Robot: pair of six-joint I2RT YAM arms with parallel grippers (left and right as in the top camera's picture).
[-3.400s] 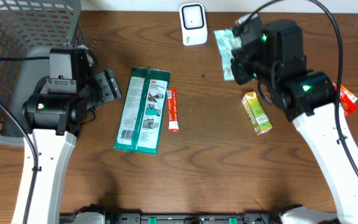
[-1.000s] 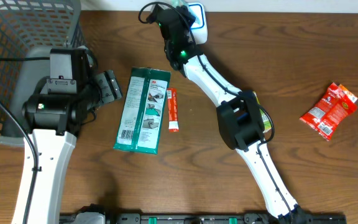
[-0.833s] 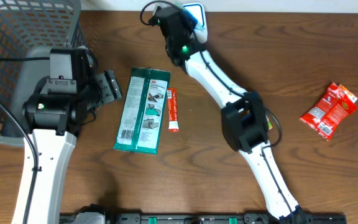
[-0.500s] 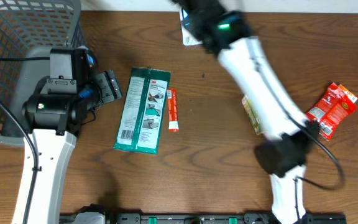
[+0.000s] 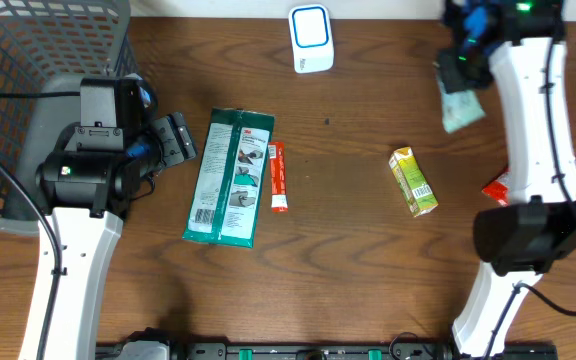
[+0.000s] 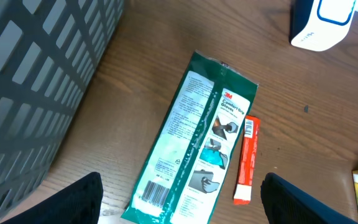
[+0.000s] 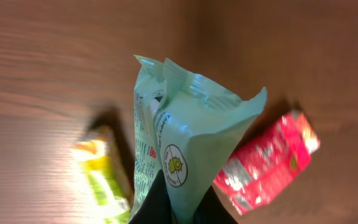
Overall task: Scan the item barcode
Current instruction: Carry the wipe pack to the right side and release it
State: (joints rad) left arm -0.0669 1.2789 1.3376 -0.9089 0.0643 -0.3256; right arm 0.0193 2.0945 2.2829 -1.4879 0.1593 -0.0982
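Right gripper [image 7: 171, 208] is clamped tight on the bottom edge of a pale mint-green plastic packet [image 7: 188, 143], holding it up off the brown wooden worktop [image 5: 348, 260] at the far right. On the wrist view there's small print and a round logo, but I can't find a barcode on that face.

Below it, a yellow-green juice carton [image 5: 413, 181] lies flat, with a crinkly red foil pouch [image 7: 266, 165] just beside it.

My read: this is the carry-away step after presenting, with the packet well apart from the reader. The next move calls for setting the packet down on the worktop at the far right, away from the white scanner block with the blue-ringed face [image 5: 311, 38] at the far edge.

Over on the left, the left gripper [image 5: 176, 140] hangs wide apart and holds nothing. It sits near a long dark-green flat pack of gloves [image 6: 194, 143], which has a slim orange-red stick sachet [image 6: 246, 160] just beside it.

One container here: the grey plastic lattice basket [image 5: 28, 60] in the far left corner. Nothing shows inside the part I can see, though the left arm covers some of it.
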